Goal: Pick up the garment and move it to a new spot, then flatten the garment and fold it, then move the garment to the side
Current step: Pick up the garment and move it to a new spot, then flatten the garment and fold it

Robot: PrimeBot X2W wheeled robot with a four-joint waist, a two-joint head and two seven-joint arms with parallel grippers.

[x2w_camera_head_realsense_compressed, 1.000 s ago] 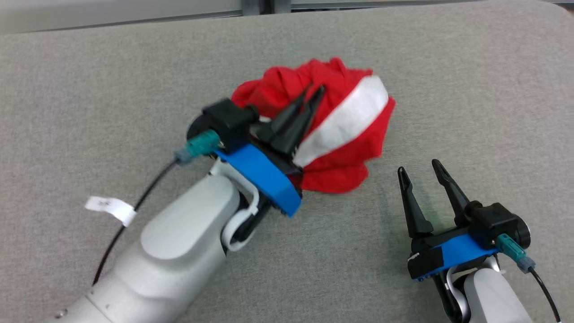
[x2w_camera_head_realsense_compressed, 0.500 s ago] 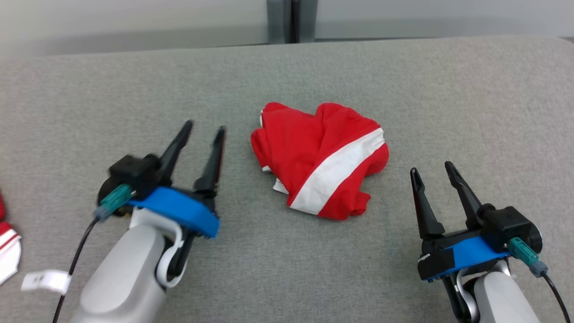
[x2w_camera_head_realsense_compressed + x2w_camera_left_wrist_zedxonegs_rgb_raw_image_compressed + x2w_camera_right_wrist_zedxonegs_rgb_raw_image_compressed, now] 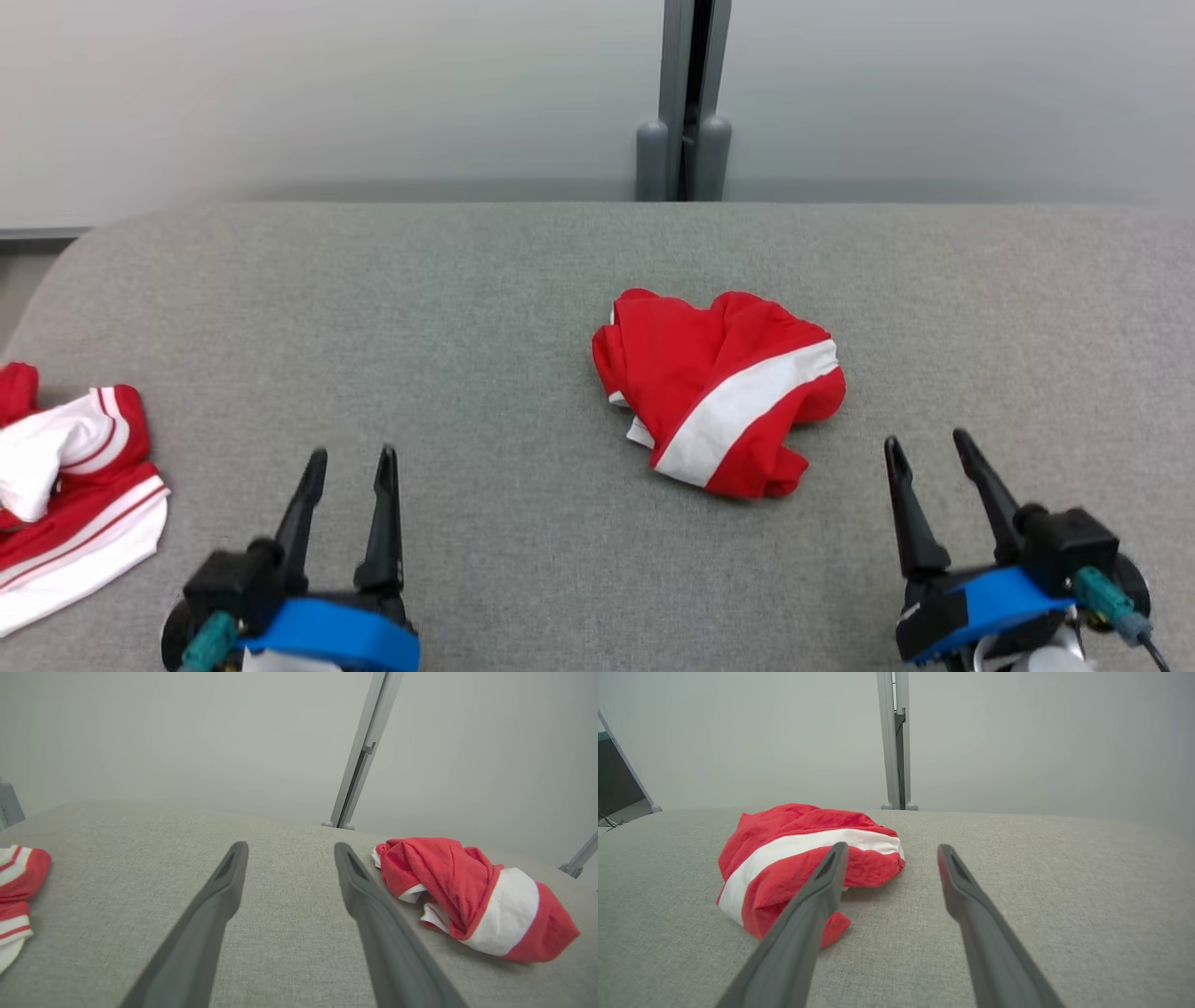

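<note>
Left end effector and right end effector gape; wrists seemingly level.

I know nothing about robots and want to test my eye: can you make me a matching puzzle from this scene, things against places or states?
Things:
1. bunched red garment
2. other red-and-white garment
3. left hand
4. grey post

Places or states:
A. behind the table, past its far edge
B. at the table's left edge
C. mid-table, crumpled
D. open and empty, near side

Pairs: 1-C, 2-B, 3-D, 4-A
</note>
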